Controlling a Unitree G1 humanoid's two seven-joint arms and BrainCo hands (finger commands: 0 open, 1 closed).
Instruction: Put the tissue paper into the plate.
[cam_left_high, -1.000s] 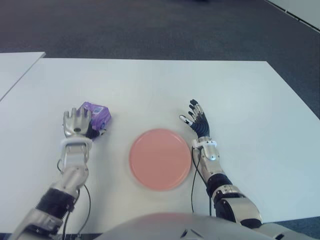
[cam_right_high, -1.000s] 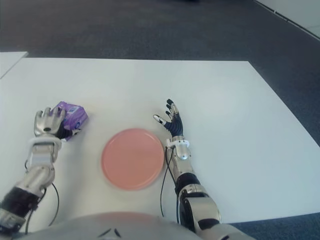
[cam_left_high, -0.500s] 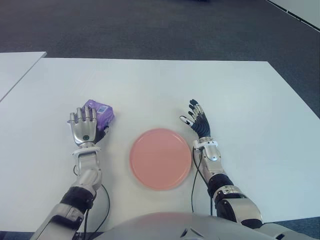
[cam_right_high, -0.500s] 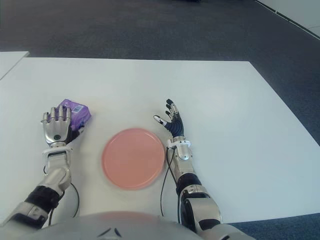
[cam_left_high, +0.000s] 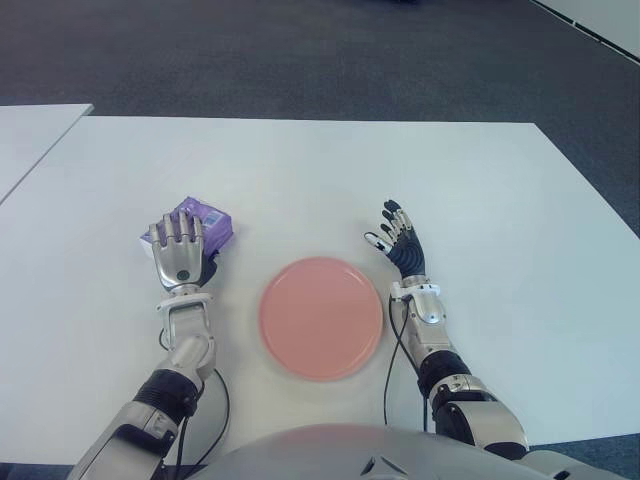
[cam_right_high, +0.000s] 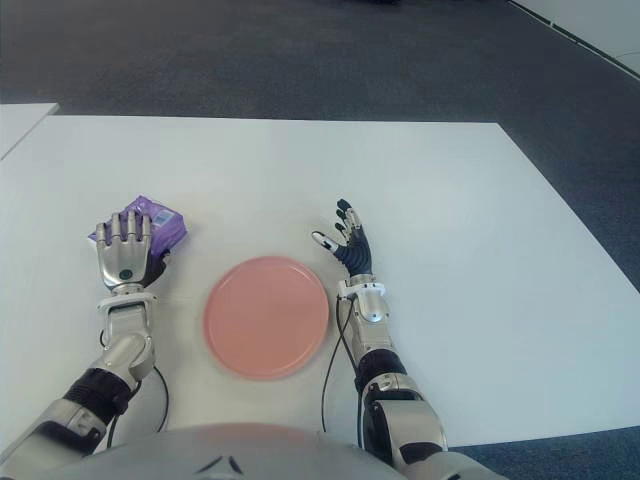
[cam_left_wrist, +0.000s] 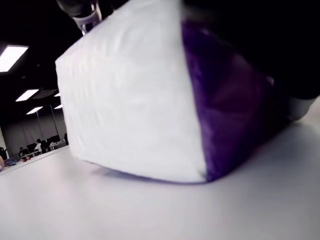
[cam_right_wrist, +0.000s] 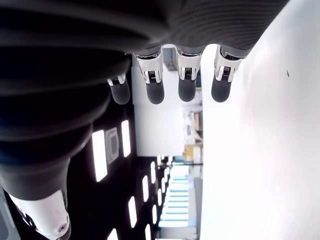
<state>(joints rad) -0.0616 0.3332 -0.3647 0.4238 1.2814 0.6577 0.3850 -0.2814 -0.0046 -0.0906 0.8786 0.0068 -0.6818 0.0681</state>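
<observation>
Tissue paper (cam_left_high: 196, 219), a purple and white pack, sits on the table (cam_left_high: 300, 170) at about ten o'clock from the pink plate (cam_left_high: 321, 317), well apart from it. Left hand (cam_left_high: 180, 252) lies over the pack's near side, fingers draped on top; whether they actually clamp it cannot be told, and the wrist view shows the pack's base on the table. Right hand (cam_left_high: 398, 240) shows at the plate's two o'clock, fingers spread, holding nothing. Likely risk: a loose top grip lets the soft pack slide or tip out during the lift.
</observation>
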